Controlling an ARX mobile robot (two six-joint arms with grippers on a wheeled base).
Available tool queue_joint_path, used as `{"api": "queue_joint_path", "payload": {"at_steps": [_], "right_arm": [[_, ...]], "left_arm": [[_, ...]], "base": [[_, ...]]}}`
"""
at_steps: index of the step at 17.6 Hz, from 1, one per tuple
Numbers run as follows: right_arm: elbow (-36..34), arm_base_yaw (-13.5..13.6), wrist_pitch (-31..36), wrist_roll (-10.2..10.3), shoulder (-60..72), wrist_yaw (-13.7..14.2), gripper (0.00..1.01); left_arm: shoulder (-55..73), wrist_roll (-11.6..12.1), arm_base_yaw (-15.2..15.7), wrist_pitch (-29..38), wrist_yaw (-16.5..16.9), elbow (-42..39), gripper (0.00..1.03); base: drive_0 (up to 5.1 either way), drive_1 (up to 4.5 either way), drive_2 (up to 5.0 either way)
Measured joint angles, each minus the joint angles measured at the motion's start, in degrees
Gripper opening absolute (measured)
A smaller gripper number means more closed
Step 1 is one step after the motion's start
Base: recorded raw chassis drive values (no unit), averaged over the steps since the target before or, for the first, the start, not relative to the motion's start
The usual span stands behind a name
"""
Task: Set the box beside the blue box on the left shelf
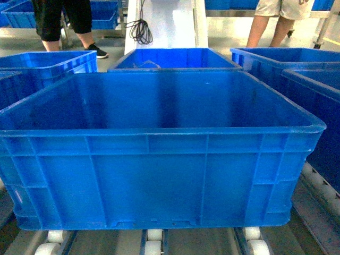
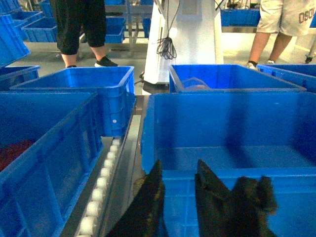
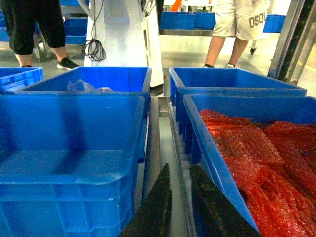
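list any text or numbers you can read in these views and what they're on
"OSCO": pale shorts of the person standing at the back right, right wrist view; the word may run on past a fold.
"OSC": the same shorts, left wrist view, cut off by the frame edge.
No readable text on the box or the other blue crates.

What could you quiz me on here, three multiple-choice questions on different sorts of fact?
1. Where is the red crinkly wrap?
A. in the right-hand crate
B. on the floor
C. hanging from a hook

2. How many people stand beyond the crates?
A. one
B. two
C. four

3. The big front crate is:
A. empty
B. full of bottles
C. upside down

Answers:
1 A: the red fills that crate in the right wrist view.
2 B: a person in black and a person in pale shorts.
3 A: its bare floor shows.
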Motion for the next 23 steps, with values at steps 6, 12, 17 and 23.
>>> {"api": "queue_joint_path", "payload": {"at_steps": [6, 12, 17, 23], "right_arm": [[-6.08, -10.25, -8.00, -0.39, -14.14, -10.32, 0.01], [-8.70, -17.94, -14.45, -0.44, -24.76, -18.16, 0.01], [-8.70, -17.94, -17.25, -0.46, -27.26, -18.23, 0.01], [-8.61, -17.94, -31.78, -0.42, -41.48, -18.10, 0.01]], "left_arm": [[-9.51, -0.20, 13.42, -4.52, 13.00, -4.33, 0.02], [-19.98, -0.33, 13.42, -14.01, 13.66, -6.73, 0.02], [-24.44, -0.35, 13.42, -16.70, 13.60, -6.67, 0.02], [-24.44, -0.35, 13.44, -16.85, 13.75, -6.73, 0.02]], "base": [[0.0, 0.00, 0.0], [0.0, 0.00, 0.0], [0.0, 0.00, 0.0], [0.0, 0.00, 0.0]]}}
